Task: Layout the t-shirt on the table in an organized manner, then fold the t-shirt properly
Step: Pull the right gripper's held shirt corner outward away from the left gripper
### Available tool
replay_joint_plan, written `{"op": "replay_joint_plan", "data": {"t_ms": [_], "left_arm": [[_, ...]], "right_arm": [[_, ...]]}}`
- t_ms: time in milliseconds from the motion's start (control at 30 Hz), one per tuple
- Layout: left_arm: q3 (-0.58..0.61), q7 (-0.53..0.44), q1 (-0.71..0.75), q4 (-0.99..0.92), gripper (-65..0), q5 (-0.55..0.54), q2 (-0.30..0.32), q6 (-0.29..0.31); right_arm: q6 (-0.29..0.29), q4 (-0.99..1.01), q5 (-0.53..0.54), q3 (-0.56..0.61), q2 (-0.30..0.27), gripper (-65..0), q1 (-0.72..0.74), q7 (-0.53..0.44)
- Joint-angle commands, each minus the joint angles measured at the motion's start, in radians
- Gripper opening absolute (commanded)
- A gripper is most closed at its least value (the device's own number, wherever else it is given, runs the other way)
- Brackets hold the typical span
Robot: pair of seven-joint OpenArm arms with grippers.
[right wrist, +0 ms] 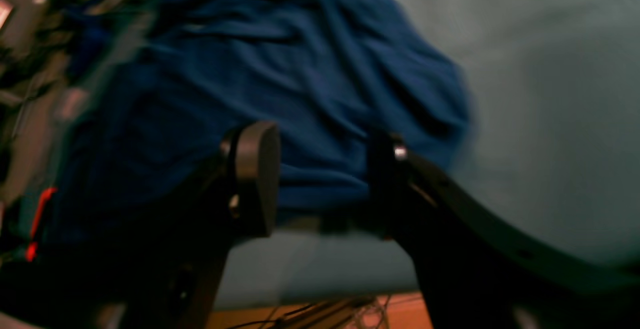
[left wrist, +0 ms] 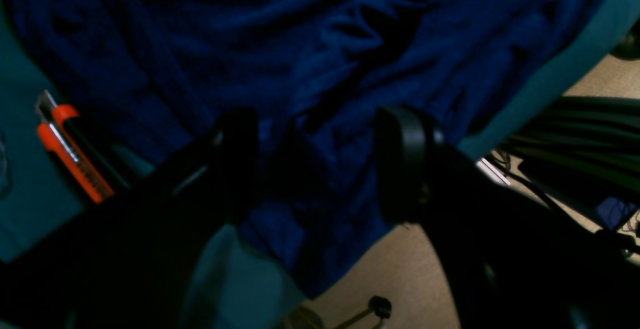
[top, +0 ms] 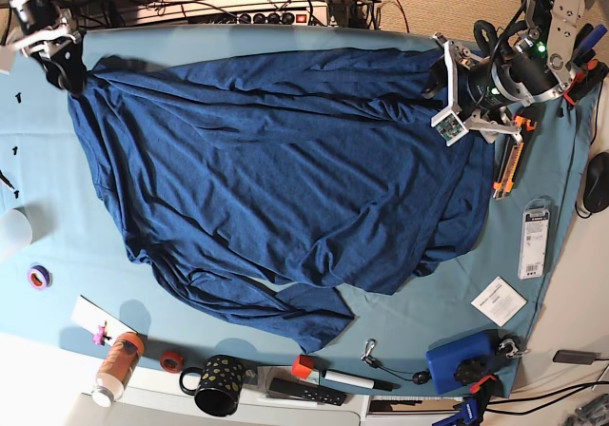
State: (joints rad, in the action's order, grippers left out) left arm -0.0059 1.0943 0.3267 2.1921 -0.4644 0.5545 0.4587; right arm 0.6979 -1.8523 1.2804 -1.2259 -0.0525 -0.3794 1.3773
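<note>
Because the t-shirt [top: 276, 169] is soft, light and limp, it will likely sag and bunch when lifted, so its hem corners or shoulders look the best places to hold. It sprawls wrinkled across the table [top: 533, 321]. Both the left gripper [left wrist: 315, 164] and right gripper [right wrist: 325, 179] stand spread apart, holding nothing. Small tools crowd the table edges.

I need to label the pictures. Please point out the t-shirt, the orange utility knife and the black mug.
t-shirt [top: 276, 169], base view, middle of the spread fabric.
orange utility knife [top: 502, 173], base view, its handle.
black mug [top: 220, 384], base view, its dotted side.
</note>
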Motion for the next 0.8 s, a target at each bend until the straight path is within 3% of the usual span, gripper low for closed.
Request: {"op": "replay_joint_plan", "data": {"t_ms": [0, 300, 767], "left_arm": [[-0.005, -0.018, -0.002, 0.014, -28.1, -0.007, 0.011, -0.006], [-0.005, -0.018, -0.002, 0.014, -28.1, -0.007, 0.011, -0.006], [-0.005, -0.019, -0.002, 0.014, -28.1, -0.007, 0.011, -0.006]], "right_arm": [[0.000, 0.022, 0.005, -0.008, -0.014, -36.2, -0.005, -0.038], [-0.010, 0.343, 0.036, -0.008, -0.054, -36.2, 0.074, -0.050], [-0.010, 0.369, 0.002, -0.006, -0.063, -36.2, 0.047, -0.035]]}}
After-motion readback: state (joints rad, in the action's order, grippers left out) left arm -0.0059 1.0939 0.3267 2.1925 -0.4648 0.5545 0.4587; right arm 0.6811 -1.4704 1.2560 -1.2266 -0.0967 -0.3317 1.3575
